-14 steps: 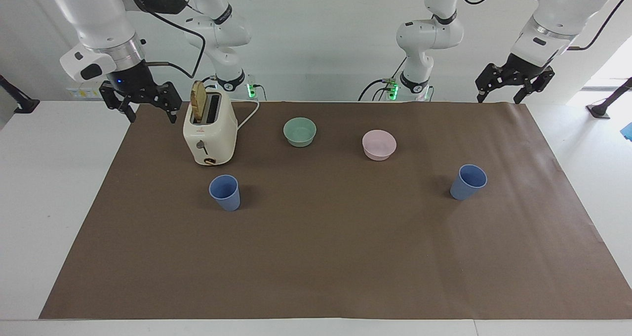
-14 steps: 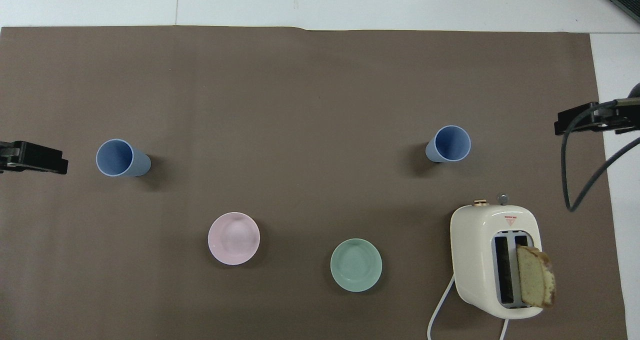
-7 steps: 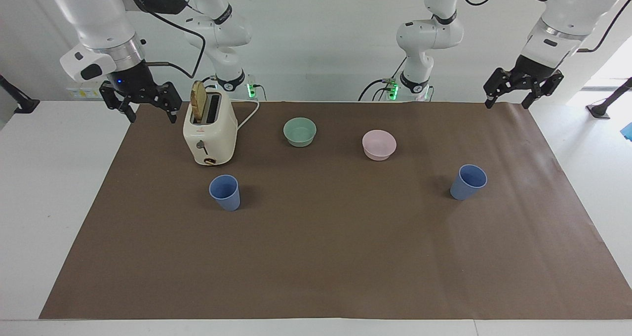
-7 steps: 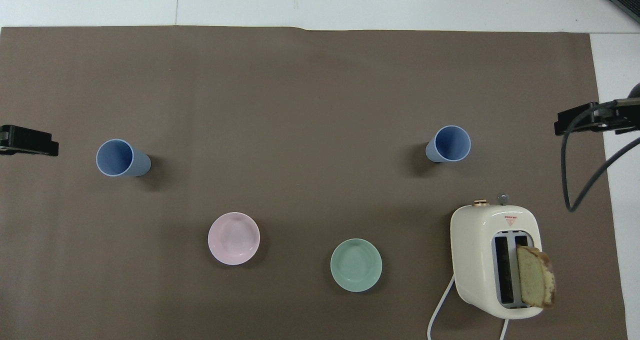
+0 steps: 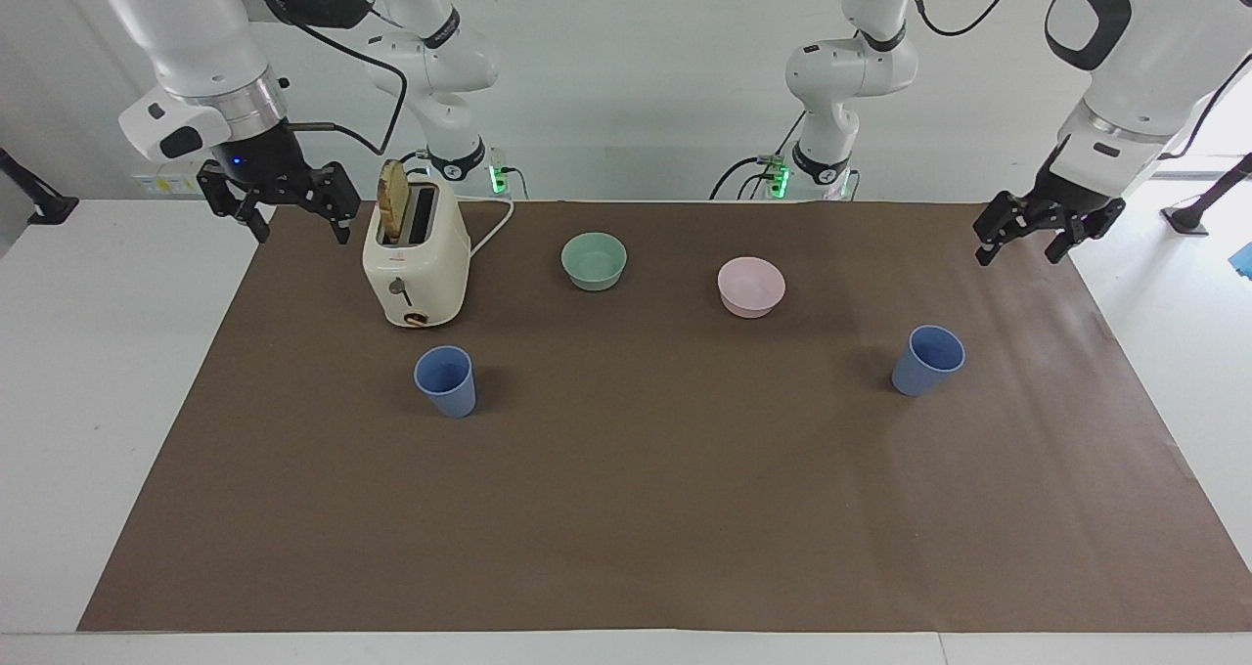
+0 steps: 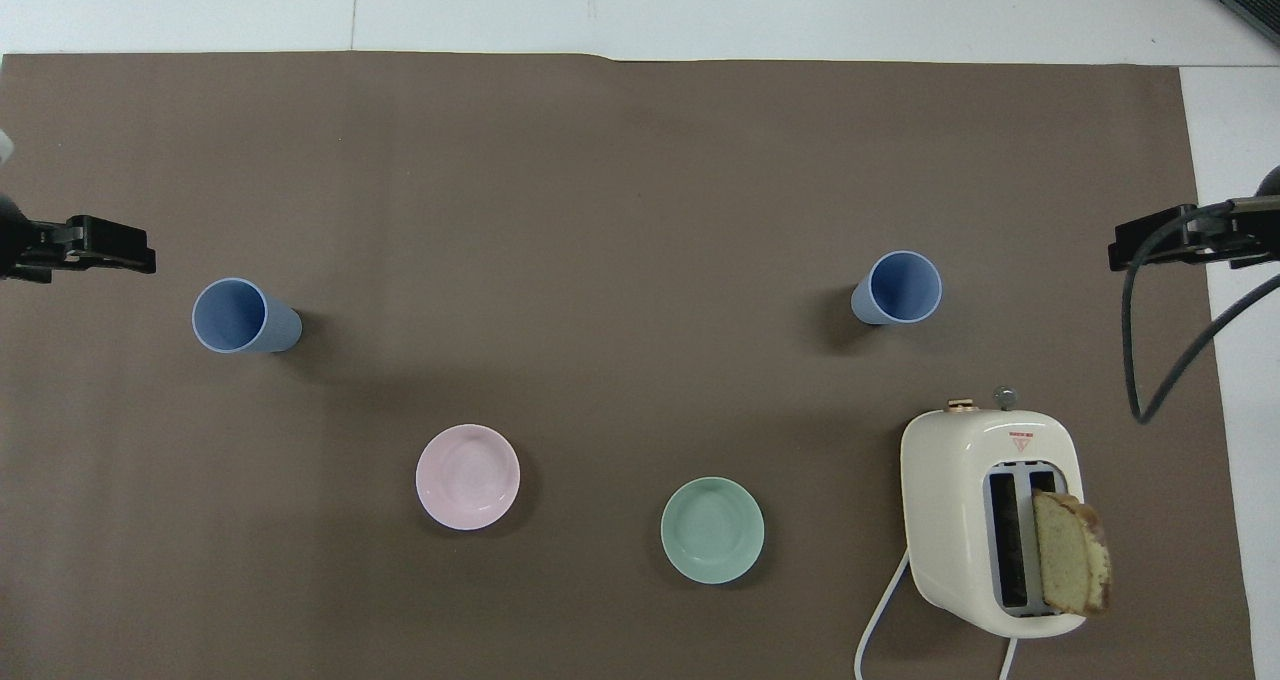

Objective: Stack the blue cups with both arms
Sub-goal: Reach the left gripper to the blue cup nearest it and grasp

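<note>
Your left gripper [image 5: 1049,232] hangs with fingers spread over the mat's edge at the left arm's end, holding nothing; your right gripper [image 5: 275,203] waits beside the toaster, fingers spread too. You've got the brown mat [image 5: 636,509] covering the table, then the cream toaster [image 5: 416,269] with 1 bread slice [image 5: 392,200] standing in a slot. You see the green bowl [image 5: 594,260] and pink bowl [image 5: 750,287] side by side. Your 2 blue cups stand upright and well apart, farther from the robots than the bowls: 1 cup [image 5: 446,380] near the toaster, the other cup [image 5: 927,360] toward the left arm's end.

high facing view, steep overhead view, shared table [image 5: 626,509]
</note>
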Robot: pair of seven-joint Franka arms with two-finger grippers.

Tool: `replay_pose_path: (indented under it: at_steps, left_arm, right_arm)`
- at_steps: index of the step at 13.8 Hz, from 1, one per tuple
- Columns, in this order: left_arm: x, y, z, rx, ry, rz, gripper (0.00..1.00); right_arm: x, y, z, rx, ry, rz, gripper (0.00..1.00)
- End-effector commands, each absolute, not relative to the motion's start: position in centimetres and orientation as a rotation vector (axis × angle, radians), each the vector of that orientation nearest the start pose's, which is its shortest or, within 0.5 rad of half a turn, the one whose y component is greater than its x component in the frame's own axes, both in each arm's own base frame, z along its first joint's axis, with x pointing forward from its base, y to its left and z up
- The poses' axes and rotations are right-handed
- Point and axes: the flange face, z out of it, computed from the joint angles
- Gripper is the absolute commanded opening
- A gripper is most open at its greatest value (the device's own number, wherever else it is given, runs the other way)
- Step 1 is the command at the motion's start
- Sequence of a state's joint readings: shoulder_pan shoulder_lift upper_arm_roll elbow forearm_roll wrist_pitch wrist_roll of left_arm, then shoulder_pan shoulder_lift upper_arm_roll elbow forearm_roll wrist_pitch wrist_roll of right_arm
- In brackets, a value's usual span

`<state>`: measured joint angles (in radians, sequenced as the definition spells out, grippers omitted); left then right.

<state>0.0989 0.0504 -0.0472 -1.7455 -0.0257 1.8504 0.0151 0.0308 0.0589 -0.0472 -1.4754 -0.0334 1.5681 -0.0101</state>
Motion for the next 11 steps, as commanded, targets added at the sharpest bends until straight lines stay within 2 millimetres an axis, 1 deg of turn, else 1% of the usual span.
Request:
replay_pose_path:
  at_steps: [1,2,4,5,7,8,9,11]
  left_arm:
    - [58.5,4.4,49.8,-3.176,-0.117,-0.098,1.00]
    - [58.7,5.1,48.1,-3.177,-0.143,-0.075,1.00]
    - [59.4,5.3,44.7,-3.178,-0.169,-0.042,1.00]
    - [59.3,5.0,42.8,-3.178,-0.193,-0.027,1.00]
    - [58.3,4.9,40.7,-3.182,-0.229,-0.034,1.00]
    - [58.2,4.8,40.2,-3.194,-0.275,-0.024,1.00]
    - [57.8,4.3,39.5,-3.196,-0.334,-0.002,1.00]
    - [57.4,4.1,38.4,-3.194,-0.346,0.016,1.00]
  right_arm:
    - [56.6,-1.4,63.7,-3.160,-0.017,-0.053,1.00]
    - [56.5,-1.4,63.7,-3.160,-0.017,-0.050,1.00]
    - [56.5,-1.4,63.7,-3.160,-0.017,-0.050,1.00]
    - [56.6,-1.4,63.7,-3.160,-0.017,-0.053,1.00]
    - [56.6,-1.4,63.7,-3.160,-0.017,-0.053,1.00]
    - [56.6,-1.4,63.7,-3.160,-0.017,-0.053,1.00]
    - [56.5,-1.4,63.7,-3.160,-0.017,-0.050,1.00]
    - [56.6,-1.4,63.7,-3.160,-0.017,-0.053,1.00]
